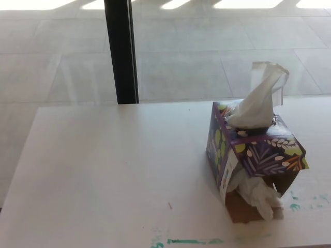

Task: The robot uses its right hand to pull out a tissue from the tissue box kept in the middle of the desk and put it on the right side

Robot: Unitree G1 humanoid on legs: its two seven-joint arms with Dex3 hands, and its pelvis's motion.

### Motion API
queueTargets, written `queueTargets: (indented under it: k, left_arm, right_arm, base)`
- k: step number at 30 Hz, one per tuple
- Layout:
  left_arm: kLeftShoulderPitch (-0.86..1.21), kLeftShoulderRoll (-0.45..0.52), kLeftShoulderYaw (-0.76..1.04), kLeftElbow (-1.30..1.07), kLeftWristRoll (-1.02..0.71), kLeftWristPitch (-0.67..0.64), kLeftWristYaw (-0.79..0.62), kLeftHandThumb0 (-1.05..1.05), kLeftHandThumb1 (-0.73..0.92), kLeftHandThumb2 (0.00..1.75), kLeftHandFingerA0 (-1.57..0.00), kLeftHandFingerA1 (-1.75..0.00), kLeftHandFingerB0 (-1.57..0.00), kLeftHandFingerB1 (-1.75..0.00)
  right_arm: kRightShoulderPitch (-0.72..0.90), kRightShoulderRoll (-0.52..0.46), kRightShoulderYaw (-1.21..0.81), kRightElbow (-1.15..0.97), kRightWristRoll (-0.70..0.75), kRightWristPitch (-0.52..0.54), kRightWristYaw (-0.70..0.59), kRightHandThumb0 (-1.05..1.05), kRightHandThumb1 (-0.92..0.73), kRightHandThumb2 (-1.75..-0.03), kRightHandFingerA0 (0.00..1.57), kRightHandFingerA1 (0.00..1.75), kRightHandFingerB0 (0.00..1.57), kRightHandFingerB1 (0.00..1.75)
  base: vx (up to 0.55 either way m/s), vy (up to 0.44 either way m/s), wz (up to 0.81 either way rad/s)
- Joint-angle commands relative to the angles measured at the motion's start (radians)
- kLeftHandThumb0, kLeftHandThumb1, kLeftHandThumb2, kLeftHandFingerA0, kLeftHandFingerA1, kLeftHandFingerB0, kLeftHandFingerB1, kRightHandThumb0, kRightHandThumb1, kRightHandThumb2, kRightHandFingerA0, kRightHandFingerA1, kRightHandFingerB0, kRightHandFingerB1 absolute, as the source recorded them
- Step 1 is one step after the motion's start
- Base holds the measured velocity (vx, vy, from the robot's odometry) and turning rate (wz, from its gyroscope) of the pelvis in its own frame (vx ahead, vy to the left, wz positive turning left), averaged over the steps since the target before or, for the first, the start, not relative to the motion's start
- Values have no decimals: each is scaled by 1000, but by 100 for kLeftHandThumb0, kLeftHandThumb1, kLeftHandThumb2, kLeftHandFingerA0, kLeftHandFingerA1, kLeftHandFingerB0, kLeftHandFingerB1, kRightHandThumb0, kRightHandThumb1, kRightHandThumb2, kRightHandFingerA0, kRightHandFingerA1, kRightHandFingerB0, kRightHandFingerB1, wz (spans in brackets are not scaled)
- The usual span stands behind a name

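Neither hand's in view yet, so we can't tell their state. Purple floral cardboard tissue box (253, 155) sits right of the white desk's (114, 170) middle; we'd pinch the upright white tissue (257, 103) low and pull straight up.

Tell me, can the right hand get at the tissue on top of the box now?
Probably yes: the tissue stands up free above the box, with nothing around it. The right hand itself is out of view.

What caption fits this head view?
Purple tissue box on white desk, one tissue sticking up; no robot hand visible.
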State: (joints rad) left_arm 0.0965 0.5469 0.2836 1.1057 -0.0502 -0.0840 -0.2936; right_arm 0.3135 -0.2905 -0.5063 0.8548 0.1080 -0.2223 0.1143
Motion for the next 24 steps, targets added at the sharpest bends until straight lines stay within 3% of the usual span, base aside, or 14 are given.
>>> queueTargets:
  k: [1,4,5,6,7,8,10,11,12,14,15,20,21,24]
  left_arm:
    - [-8,23,13,33,-28,-47,-72,-73,71,107,-55,-62,-37,-53]
    - [-12,22,12,36,-28,-48,-73,-72,71,108,-56,-62,-37,-54]
    - [-10,22,11,36,-28,-52,-74,-75,89,67,-62,-49,-44,-40]
    - [-6,23,9,33,-26,-58,-78,-72,70,108,-54,-61,-37,-54]
    - [-11,23,11,38,-28,-45,-77,-74,89,67,-62,-49,-43,-39]
    - [-12,24,11,38,-28,-43,-78,-72,71,107,-54,-62,-37,-53]
    - [-13,24,12,44,-28,-48,-79,-72,70,108,-54,-62,-37,-53]
    - [-3,25,11,42,-26,-49,-80,-75,89,67,-63,-51,-42,-39]
    - [2,25,11,37,-27,-46,-81,-73,71,108,-55,-62,-37,-53]
    - [1,26,10,37,-26,-40,-80,-73,71,108,-55,-62,-37,-54]
    - [-3,25,12,43,-28,-35,-79,-73,89,67,-62,-49,-44,-39]
    - [1,23,20,57,-34,-45,-80,-71,89,66,-64,-50,-46,-39]
    - [4,25,17,51,-32,-47,-83,-73,88,67,-65,-52,-45,-40]
    - [1,24,15,56,-29,-47,-81,-73,89,67,-64,-50,-44,-40]
  right_arm:
    - [-29,-47,-111,-64,154,-51,53,-54,-56,-57,91,90,61,58]
    - [-46,-61,-133,-81,157,-56,73,-56,-57,-57,85,91,55,56]
    - [-66,-104,-122,-157,122,-23,45,-60,-60,-59,83,104,42,53]
    - [-80,-132,-124,-207,122,26,44,-62,-62,-59,96,116,37,51]
    - [-101,-152,-135,-360,138,98,14,-73,-47,-89,93,116,30,57]
    - [-126,-170,-141,-422,155,121,15,-77,-48,-87,80,116,27,55]
    - [-147,-175,-155,-508,187,161,14,-75,-48,-84,78,115,25,53]
    - [-193,-197,-157,-595,202,221,-12,-66,-62,-59,64,101,28,39]
    - [-262,-238,-145,-623,172,248,-33,-70,-62,-59,60,88,30,38]
    - [-308,-264,-135,-656,161,268,-29,-67,-64,-60,50,81,28,37]
    - [-345,-288,-125,-695,158,308,-27,-68,-52,-88,42,71,20,46]
    - [-589,-409,54,-855,-11,442,-1,-63,-68,-61,41,59,20,30]
    - [-629,-418,88,-842,-24,430,26,-65,-53,-89,33,61,12,44]
    - [-734,-424,180,-816,-41,436,86,-63,-52,-86,30,58,13,43]
  base:
    - [0,0,0]
    - [0,0,0]
    - [0,0,0]
    - [0,0,0]
    - [0,0,0]
    - [0,0,0]
    - [0,0,0]
    - [0,0,0]
    - [0,0,0]
    - [0,0,0]
    - [0,0,0]
    - [0,0,0]
    - [0,0,0]
    - [0,0,0]
